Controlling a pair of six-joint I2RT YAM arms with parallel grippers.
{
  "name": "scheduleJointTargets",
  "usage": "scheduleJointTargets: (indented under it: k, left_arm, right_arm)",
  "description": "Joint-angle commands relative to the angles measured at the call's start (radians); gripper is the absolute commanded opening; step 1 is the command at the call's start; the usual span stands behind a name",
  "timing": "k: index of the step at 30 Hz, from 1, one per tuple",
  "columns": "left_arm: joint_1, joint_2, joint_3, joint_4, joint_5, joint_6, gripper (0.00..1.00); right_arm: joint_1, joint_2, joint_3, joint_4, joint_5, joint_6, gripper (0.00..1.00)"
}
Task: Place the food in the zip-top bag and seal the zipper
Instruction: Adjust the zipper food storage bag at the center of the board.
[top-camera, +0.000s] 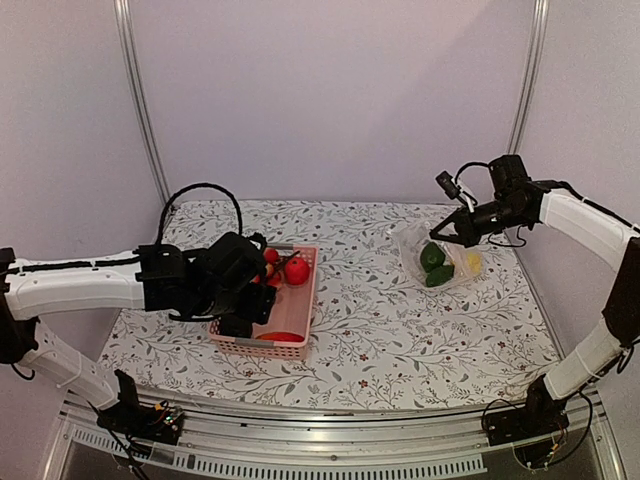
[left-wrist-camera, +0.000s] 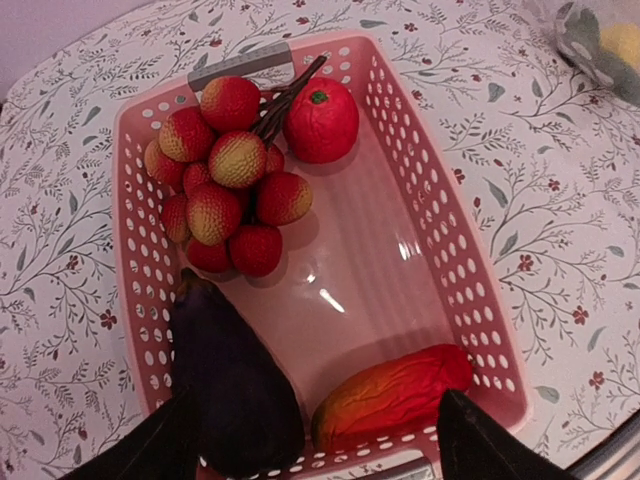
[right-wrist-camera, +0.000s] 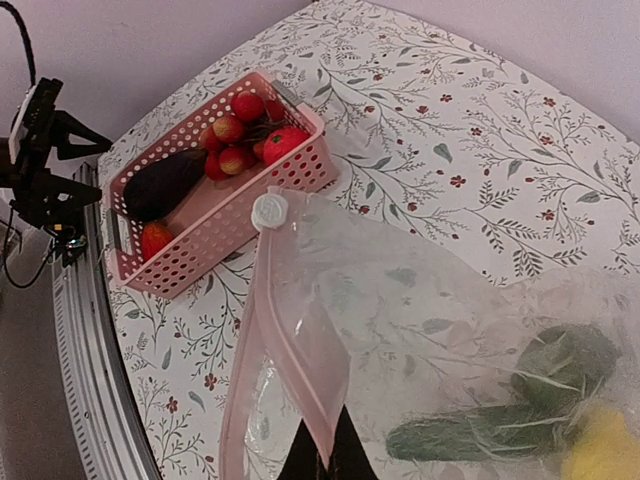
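Pink basket (left-wrist-camera: 442, 232), red tomato (left-wrist-camera: 321, 120), dark-purple eggplant (left-wrist-camera: 235, 390), floral-patterned tablecloth (left-wrist-camera: 545, 185).

Left arm (top-camera: 75, 285): I see white shells, black joints, black cable loop.
Right arm (top-camera: 588, 222): white shells, black cables.
Left gripper (left-wrist-camera: 315, 440): dark fingers (left-wrist-camera: 482, 447).
Bases (top-camera: 520, 420): black, at table's (top-camera: 400, 325) near edge.

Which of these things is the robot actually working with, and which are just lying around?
Part of the job: zip-top bag, its pink zipper, green vegetables and yellow lemon inside it; not yet bagged: eggplant, red tomato, berry cluster, orange-red fruit.

Just lying about: pink basket, which only holds the food; flowered tablecloth.
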Motion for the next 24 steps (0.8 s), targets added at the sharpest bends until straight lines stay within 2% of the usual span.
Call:
scheduleJointTargets:
  k: [1, 6, 9, 14, 20, 24]
  left_arm:
    - [0.052, 0.041, 0.047, -0.056, 0.058, -0.001, 0.81]
    - [0.142, 0.098, 0.102, 0.043, 0.082, 0.117, 0.77]
    - [0.204, 0.172, 0.17, 0.081, 0.166, 0.19, 0.71]
    - [0.241, 0.305, 0.308, 0.042, 0.256, 0.283, 0.62]
    - [0.254, 0.415, 0.41, 0.024, 0.255, 0.358, 0.71]
    - [0.259, 0.503, 0.496, 0.012, 0.213, 0.484, 0.67]
  right_arm:
    - [0.001, -0.042, -0.064, 0.042, -0.157, -0.056, 0.0]
    - [0.0, -0.07, -0.102, 0.043, -0.189, -0.082, 0.0]
    - [0.001, -0.085, -0.129, 0.057, -0.171, -0.097, 0.0]
    - [0.001, -0.092, -0.135, 0.059, -0.178, -0.093, 0.0]
    - [0.001, -0.101, -0.141, 0.056, -0.155, -0.1, 0.0]
    - [0.0, -0.104, -0.141, 0.056, -0.157, -0.099, 0.0]
